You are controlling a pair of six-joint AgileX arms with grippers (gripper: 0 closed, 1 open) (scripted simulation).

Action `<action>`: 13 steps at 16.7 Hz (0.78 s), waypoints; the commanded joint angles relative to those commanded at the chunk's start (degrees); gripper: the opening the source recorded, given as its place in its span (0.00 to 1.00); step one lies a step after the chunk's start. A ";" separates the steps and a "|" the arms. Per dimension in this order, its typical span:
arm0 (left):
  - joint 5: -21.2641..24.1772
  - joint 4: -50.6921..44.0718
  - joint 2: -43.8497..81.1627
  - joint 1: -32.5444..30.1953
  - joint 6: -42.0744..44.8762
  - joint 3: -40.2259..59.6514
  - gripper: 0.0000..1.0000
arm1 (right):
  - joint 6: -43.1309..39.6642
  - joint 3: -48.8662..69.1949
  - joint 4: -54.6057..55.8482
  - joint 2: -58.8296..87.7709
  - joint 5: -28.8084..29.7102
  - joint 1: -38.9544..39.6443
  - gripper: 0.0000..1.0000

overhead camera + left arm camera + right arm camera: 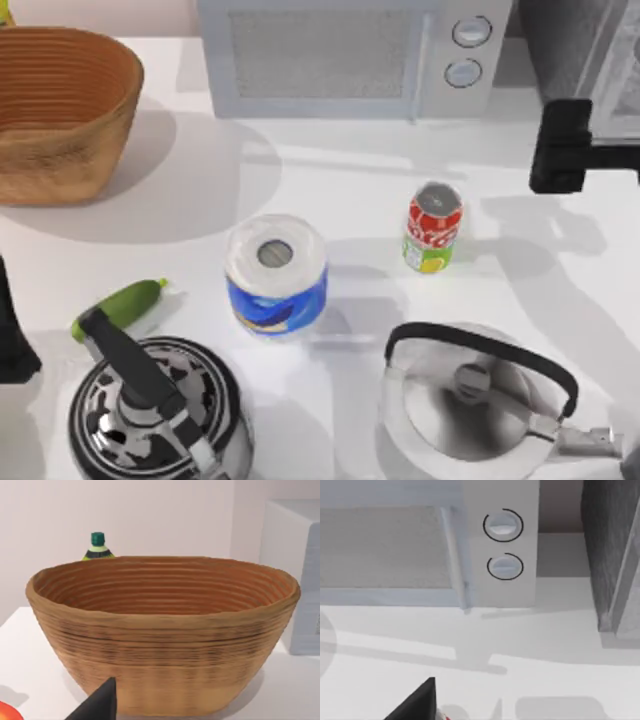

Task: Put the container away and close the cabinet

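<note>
Looking first at the right gripper (562, 150), we cannot tell if it is open or closed, but it holds nothing. It hangs over the table's right side, near the back, well apart from the can. The container (433, 228), a little red can with a yellow-green bottom and a silver top, stands upright on the white table (330, 180), a bit right of the middle. The paper roll (277, 270) stands to its left, near but not touching. The silver kettle (480, 400) sits in front of it, at the near edge.

We think the step now is to reach for the can and pick it up. To do it well, we should come down from above with the gripper wide open and squeeze around the red part. The can is thin and tall, so a bump could tip it over. We should go slowly and keep away from the kettle and the paper roll.

The right arm comes in from the right edge of the top view. Its dark end sits just in front of the grey cabinet (585, 50) in the back right corner. Its wrist camera looks at the microwave (500, 545) knobs and the cabinet's side. The left gripper (12, 335) is at the table's left edge, facing the basket (160, 630). We cannot tell if it is open or closed.
</note>
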 joint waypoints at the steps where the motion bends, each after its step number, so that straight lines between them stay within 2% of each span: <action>1: 0.00 0.00 0.00 0.00 0.00 0.00 1.00 | 1.87 2.85 0.00 6.13 1.41 1.77 1.00; 7: 0.00 0.00 0.00 0.00 0.00 0.00 1.00 | 12.42 12.51 0.77 33.99 6.31 9.06 1.00; 13: 0.00 0.00 0.00 0.00 0.00 0.00 1.00 | 17.28 12.96 1.13 42.11 7.43 11.16 1.00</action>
